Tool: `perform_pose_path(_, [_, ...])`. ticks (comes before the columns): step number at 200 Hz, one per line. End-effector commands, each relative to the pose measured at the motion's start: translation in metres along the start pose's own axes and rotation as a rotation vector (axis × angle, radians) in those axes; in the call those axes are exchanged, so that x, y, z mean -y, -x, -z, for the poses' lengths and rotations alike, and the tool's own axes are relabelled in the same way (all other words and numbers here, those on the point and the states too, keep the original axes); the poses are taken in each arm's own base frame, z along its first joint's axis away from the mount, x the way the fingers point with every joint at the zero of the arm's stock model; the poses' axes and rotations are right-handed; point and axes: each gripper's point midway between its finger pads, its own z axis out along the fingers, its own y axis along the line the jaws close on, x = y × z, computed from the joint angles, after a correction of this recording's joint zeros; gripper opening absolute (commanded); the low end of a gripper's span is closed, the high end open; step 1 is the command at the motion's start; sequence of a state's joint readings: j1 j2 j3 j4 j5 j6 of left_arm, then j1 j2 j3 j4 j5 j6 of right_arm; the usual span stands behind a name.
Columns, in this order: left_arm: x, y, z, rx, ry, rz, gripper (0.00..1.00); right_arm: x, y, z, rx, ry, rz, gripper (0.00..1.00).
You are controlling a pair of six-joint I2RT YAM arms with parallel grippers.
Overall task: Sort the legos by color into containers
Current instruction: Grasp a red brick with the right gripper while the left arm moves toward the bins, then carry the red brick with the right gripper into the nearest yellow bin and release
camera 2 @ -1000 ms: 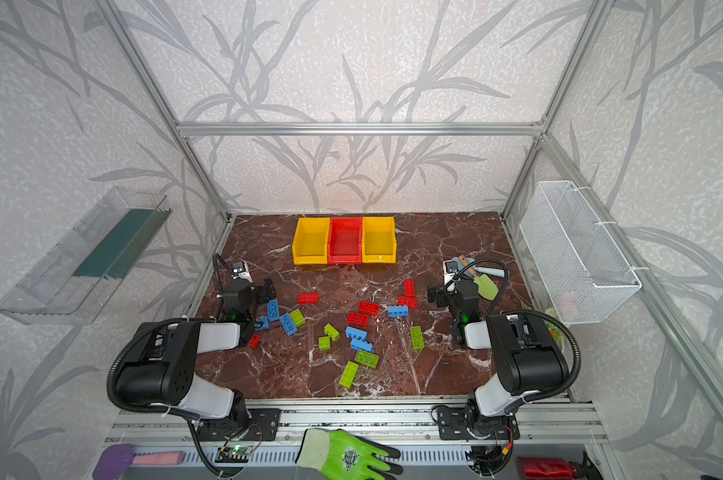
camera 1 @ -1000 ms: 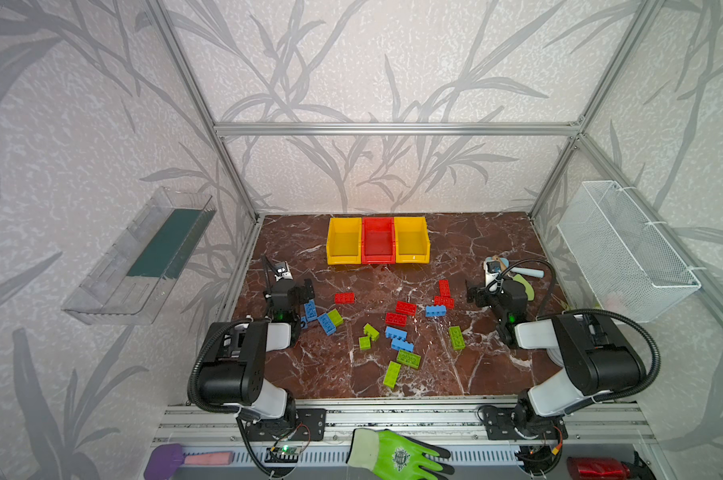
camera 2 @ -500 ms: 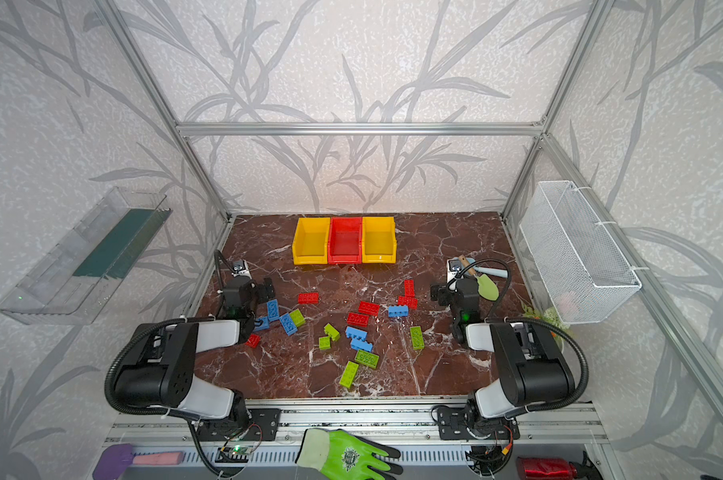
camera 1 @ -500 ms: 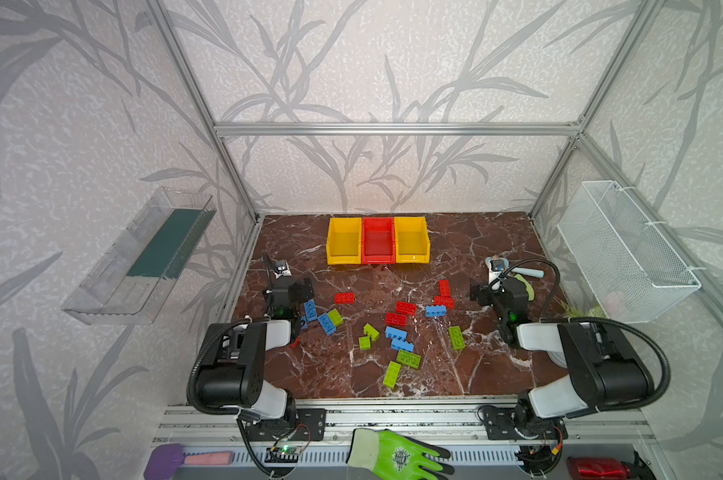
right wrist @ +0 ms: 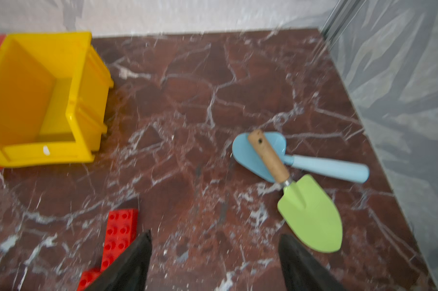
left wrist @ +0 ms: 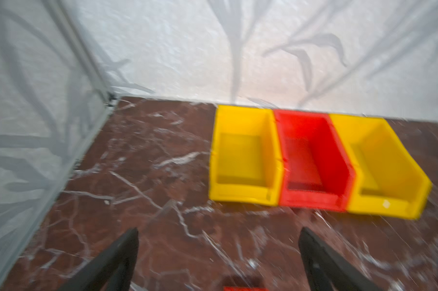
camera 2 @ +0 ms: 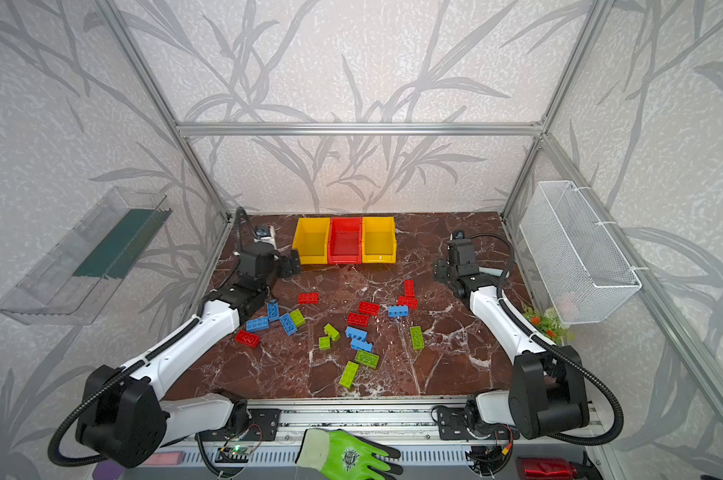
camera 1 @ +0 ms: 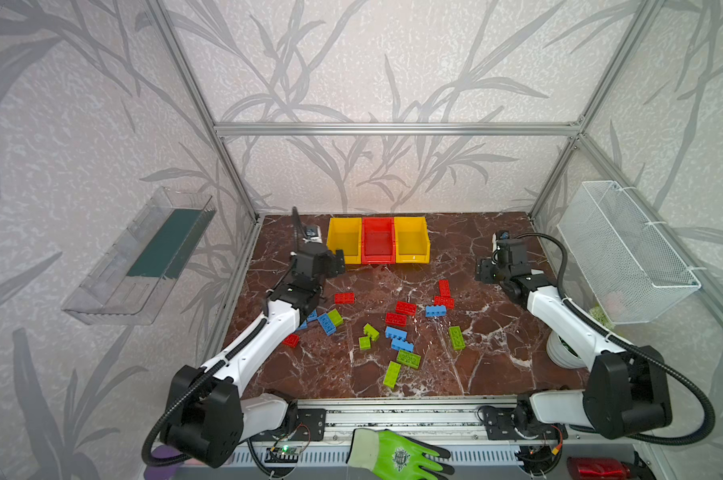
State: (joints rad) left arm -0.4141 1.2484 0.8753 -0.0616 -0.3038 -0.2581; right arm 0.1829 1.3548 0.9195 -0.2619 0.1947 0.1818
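Note:
Three joined containers stand empty at the back: yellow point(camera 1: 344, 239), red point(camera 1: 377, 240), yellow point(camera 1: 411, 239). Several red, blue and lime green legos lie scattered mid-table, among them a red one point(camera 1: 344, 297), a blue one point(camera 1: 435, 311) and a green one point(camera 1: 456, 337). My left gripper point(camera 1: 337, 264) point(left wrist: 219, 229) hovers open and empty just in front of the left yellow container point(left wrist: 243, 153). My right gripper point(camera 1: 485, 272) point(right wrist: 215, 234) is open over bare table at the right. A long red lego point(right wrist: 121, 231) lies on the table well to its left, outside the jaws.
A blue trowel point(right wrist: 260, 156) and a green trowel point(right wrist: 311, 214) lie crossed beyond the right gripper, near the right wall. A white wire basket point(camera 1: 625, 249) hangs on that wall and a clear tray point(camera 1: 144, 257) on the left wall. A potted plant point(camera 2: 544, 322) stands beside the right arm.
Both arms have stretched out from their folded pose. The left gripper moved back and right towards the containers. The right gripper moved slightly back and its jaws narrowed somewhat.

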Motion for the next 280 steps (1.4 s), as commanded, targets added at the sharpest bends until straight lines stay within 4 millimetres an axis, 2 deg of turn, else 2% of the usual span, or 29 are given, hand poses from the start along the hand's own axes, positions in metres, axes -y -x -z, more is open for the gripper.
perform_pose_path(1, [0.035,-0.034,0.017,-0.136,-0.048,-0.027,0.99,-0.014,-0.036,0.011,-0.147,0.07,-0.024,0.73])
perform_pose_path(15, [0.066,-0.047,0.025,-0.171,-0.108,-0.071,0.99,-0.024,-0.043,0.011,-0.187,0.098,-0.019,0.71])
perform_pose_path(34, [0.091,-0.058,0.033,-0.188,-0.137,-0.135,0.99,-0.038,-0.053,0.004,-0.239,0.117,0.001,0.7])
perform_pose_path(58, [0.104,-0.06,0.035,-0.205,-0.153,-0.164,0.99,-0.06,-0.063,-0.009,-0.306,0.169,0.023,0.67])
perform_pose_path(73, [0.108,-0.056,0.035,-0.195,-0.17,-0.173,0.99,-0.073,-0.062,-0.015,-0.334,0.191,0.033,0.67])
perform_pose_path(112, [0.104,-0.038,0.028,-0.141,-0.114,-0.247,0.99,-0.096,-0.057,-0.036,-0.407,0.218,0.044,0.67])
perform_pose_path(115, [0.104,-0.036,0.027,-0.14,-0.112,-0.253,0.99,-0.097,-0.063,-0.043,-0.43,0.212,0.047,0.67])
perform_pose_path(136, [0.103,-0.029,0.02,-0.139,-0.116,-0.27,0.99,-0.101,-0.067,-0.058,-0.47,0.201,0.043,0.67])
perform_pose_path(186, [0.077,-0.016,-0.011,-0.17,-0.106,-0.126,0.99,-0.114,-0.084,-0.075,-0.553,0.197,0.061,0.66])
perform_pose_path(206, [0.069,-0.014,-0.018,-0.169,-0.095,-0.115,0.99,-0.114,-0.091,-0.079,-0.581,0.161,0.092,0.6])
perform_pose_path(237, [0.061,-0.015,-0.025,-0.172,-0.072,-0.111,0.99,-0.109,-0.095,-0.081,-0.614,0.111,0.132,0.37])
perform_pose_path(256, [0.056,-0.013,-0.027,-0.167,-0.063,-0.094,0.99,-0.108,-0.085,-0.075,-0.609,0.106,0.145,0.3])
perform_pose_path(280, [0.048,-0.007,-0.028,-0.153,-0.053,-0.091,0.99,-0.113,-0.06,-0.063,-0.574,0.117,0.15,0.27])
